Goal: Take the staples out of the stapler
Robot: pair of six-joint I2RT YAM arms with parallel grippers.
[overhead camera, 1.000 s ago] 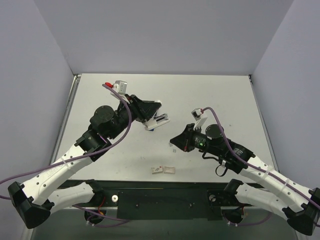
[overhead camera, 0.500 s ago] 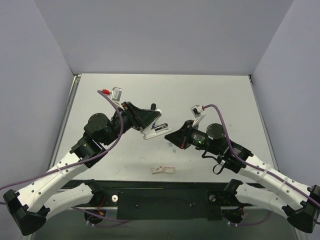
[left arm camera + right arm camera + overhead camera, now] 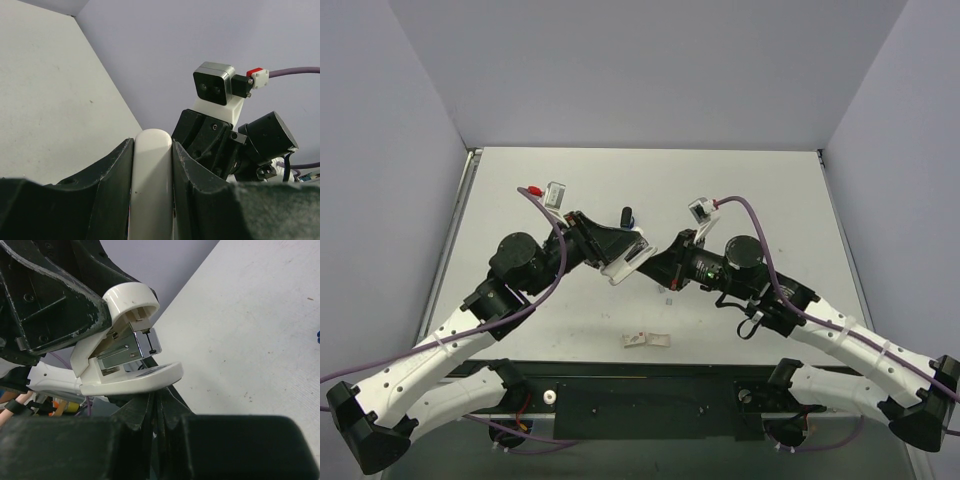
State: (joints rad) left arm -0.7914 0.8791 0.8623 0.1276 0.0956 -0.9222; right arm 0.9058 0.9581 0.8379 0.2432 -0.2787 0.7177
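Left gripper (image 3: pixel 152 146) is clamped partway closed on the white stapler (image 3: pixel 131 365), holding it up above the table (image 3: pixel 770 200) with its arms sprung apart. Right gripper (image 3: pixel 156 399) is pinched shut, tips against the stapler's lower arm. The silvery magazine (image 3: pixel 127 351) shows, but I can't make out staples inside.

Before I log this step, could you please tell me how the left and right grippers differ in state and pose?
The left gripper is clamped on the white stapler, jaws held apart by its body, while the right gripper is fully shut and holds nothing. The left gripper carries the stapler. The right gripper only points its closed tips at the stapler's base, and whether they touch is unclear. Both face each other closely.
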